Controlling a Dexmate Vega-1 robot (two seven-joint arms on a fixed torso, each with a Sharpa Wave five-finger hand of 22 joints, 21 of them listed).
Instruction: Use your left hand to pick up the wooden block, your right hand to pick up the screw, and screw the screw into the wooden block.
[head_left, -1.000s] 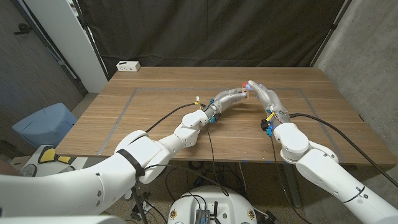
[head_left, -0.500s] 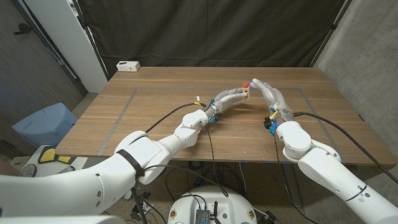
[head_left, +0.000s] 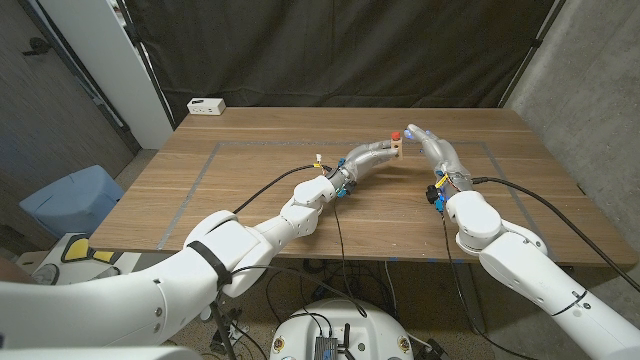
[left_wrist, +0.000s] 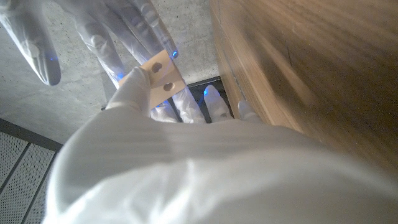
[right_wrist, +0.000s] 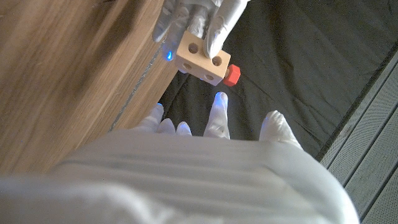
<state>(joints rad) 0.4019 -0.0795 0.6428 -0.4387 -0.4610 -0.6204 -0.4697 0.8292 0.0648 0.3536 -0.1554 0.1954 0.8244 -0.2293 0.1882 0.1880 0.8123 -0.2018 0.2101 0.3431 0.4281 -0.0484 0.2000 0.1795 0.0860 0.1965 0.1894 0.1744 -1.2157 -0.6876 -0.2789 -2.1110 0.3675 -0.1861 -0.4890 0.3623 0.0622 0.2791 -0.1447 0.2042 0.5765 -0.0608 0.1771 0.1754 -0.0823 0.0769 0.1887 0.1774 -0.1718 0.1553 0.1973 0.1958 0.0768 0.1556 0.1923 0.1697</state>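
left hand holding wooden block, red screw in it

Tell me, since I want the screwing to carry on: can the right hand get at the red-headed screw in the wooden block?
Probably yes. The left hand holds the pale wooden block with the red-headed screw jutting out uncovered, and the open right hand is just beside it.

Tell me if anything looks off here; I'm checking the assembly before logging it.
Nothing stands out. The left hand holds the wooden block above the table, with the red screw seated in one side of it. The right hand is beside it, fingers apart, holding nothing. No damage shows.
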